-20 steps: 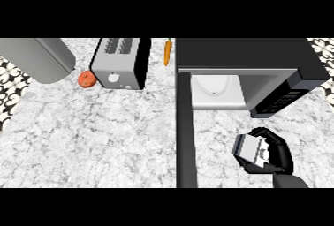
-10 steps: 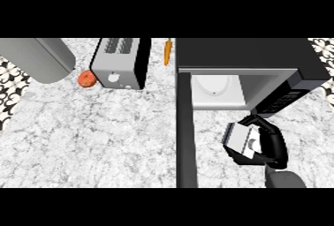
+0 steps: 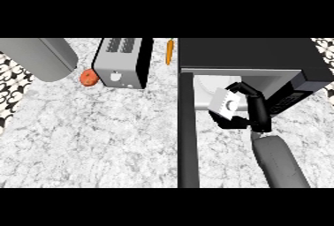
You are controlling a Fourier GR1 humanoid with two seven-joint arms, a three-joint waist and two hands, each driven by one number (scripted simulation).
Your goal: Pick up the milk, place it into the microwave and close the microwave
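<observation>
Carrying the milk to the microwave mouth

Placing is the step in hand: the pick-up looks done, and the milk has yet to be set down inside. The microwave (image 3: 251, 55) stands at the far right of the surface (image 3: 98, 141), its dark top toward the back and its pale cavity open toward the robot. Its door (image 3: 187, 132) is swung out and seen edge-on as a long dark bar running down the view just left of the cavity. The right forearm (image 3: 280, 163) comes up from the lower edge, angled in toward the opening. The right hand (image 3: 251, 112) is curled round the milk (image 3: 225, 102), thumb and fingers wrapping its sides, and holds the carton tilted just at the front of the cavity, between the door and the control panel side. The left hand shows nowhere.

Next, I judge, the carton must go deeper, be stood on the cavity floor and released; the hand must then clear before the door can swing shut.
</observation>
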